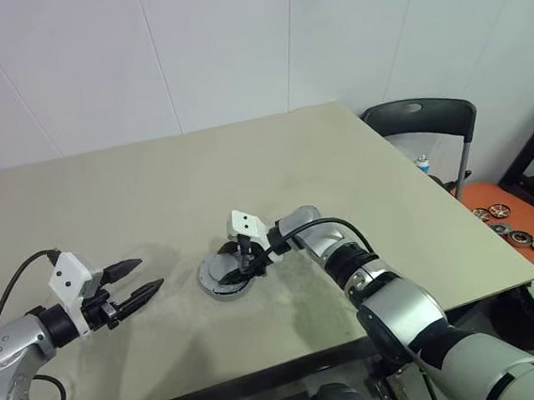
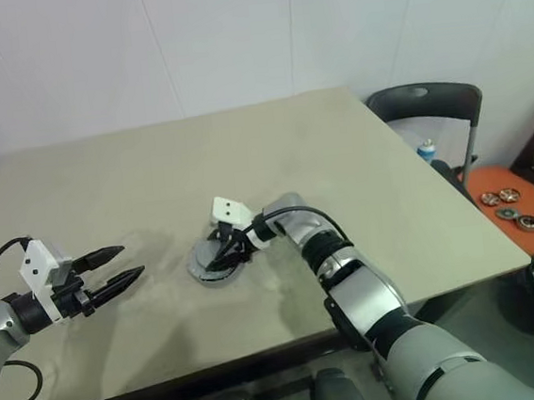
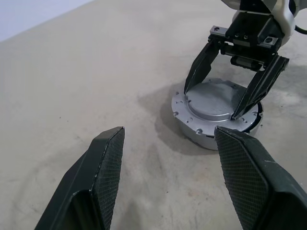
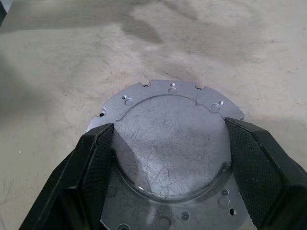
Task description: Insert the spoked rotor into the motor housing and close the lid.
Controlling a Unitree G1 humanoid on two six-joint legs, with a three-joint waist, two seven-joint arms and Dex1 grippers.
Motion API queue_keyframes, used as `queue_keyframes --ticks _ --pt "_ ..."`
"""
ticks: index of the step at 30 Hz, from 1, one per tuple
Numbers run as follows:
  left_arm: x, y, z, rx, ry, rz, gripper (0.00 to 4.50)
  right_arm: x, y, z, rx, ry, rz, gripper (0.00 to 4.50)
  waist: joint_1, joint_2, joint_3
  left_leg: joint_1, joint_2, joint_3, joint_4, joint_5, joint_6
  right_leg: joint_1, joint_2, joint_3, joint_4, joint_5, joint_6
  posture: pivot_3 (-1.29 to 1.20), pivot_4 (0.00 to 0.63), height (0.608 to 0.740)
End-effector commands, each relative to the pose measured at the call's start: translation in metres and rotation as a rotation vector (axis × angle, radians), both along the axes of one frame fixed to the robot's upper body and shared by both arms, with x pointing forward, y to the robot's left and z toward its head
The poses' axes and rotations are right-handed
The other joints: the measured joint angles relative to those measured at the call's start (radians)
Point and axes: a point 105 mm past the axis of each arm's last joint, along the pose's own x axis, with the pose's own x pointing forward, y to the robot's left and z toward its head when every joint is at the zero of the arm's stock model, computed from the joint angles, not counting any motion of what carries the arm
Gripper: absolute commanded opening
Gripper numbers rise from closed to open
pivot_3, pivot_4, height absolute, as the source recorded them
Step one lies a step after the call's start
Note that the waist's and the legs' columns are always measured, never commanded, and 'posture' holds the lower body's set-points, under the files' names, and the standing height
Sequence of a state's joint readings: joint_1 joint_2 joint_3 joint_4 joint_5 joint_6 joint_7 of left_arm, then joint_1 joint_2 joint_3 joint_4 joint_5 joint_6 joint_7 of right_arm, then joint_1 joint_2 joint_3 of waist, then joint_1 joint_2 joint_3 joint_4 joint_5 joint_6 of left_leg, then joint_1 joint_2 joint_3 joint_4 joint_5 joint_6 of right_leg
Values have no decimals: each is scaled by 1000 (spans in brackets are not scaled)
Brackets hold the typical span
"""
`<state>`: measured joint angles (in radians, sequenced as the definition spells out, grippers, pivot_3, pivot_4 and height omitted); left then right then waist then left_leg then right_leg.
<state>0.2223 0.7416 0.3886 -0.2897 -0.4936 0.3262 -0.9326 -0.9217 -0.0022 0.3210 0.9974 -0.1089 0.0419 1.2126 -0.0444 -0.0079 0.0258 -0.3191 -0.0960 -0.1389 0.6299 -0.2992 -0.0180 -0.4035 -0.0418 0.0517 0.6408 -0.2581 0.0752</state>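
The lid (image 4: 168, 139), a silver-grey disc with a raised round centre and screw holes along its rim, lies on top of the round motor housing (image 3: 196, 136) in the middle of the table. My right gripper (image 3: 209, 105) reaches down onto it from the right. Its two fingers (image 4: 96, 158) press against opposite sides of the raised centre. The spoked rotor is hidden. My left gripper (image 1: 151, 273) hovers open a short way left of the housing, pointing at it, with nothing between its fingers.
The beige table (image 1: 152, 183) stretches well behind the right arm. Beyond its right edge stand a black chair (image 1: 420, 114) and an orange surface (image 1: 494, 202) with several round parts on it. A white wall runs behind the table.
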Motion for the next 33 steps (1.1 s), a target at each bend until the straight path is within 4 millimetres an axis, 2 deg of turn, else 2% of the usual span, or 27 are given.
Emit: queue_keyframes --ticks 1,7,16,21,25,33 --pt "1 -4 10 -5 -36 -16 3190 -10 -19 -26 -124 43 44 3210 1 0 0 0 0 0 0 0 0 0 0 0 -1 0 0 0 0 740" --pt "3 -4 10 -8 -40 -15 3190 -10 -22 -20 -102 58 58 3210 4 0 0 -2 -1 0 -1 -1 1 0 -1 0 -5 0 0 0 0 740" --pt "4 -4 11 -8 -47 -10 3190 -19 -15 -29 -141 -41 133 3210 2 1 0 -2 0 0 -1 -2 1 0 -1 0 -6 0 0 0 0 740" --pt "2 -6 10 -12 -45 -11 3190 -19 -20 -33 -171 8 128 3210 1 2 -1 0 0 0 -1 -2 1 2 0 0 -6 0 0 0 0 740" --pt "2 -7 10 -15 -45 -8 3190 -11 -21 -27 -156 101 44 3210 2 3 -1 0 0 0 -1 -2 1 2 -1 0 -6 0 0 0 0 740" --pt "2 -8 10 -19 -46 -6 3190 -11 -45 -36 -248 136 53 3210 12 5 -2 -1 -1 0 -1 -2 1 2 -1 -1 -7 0 0 0 0 740"
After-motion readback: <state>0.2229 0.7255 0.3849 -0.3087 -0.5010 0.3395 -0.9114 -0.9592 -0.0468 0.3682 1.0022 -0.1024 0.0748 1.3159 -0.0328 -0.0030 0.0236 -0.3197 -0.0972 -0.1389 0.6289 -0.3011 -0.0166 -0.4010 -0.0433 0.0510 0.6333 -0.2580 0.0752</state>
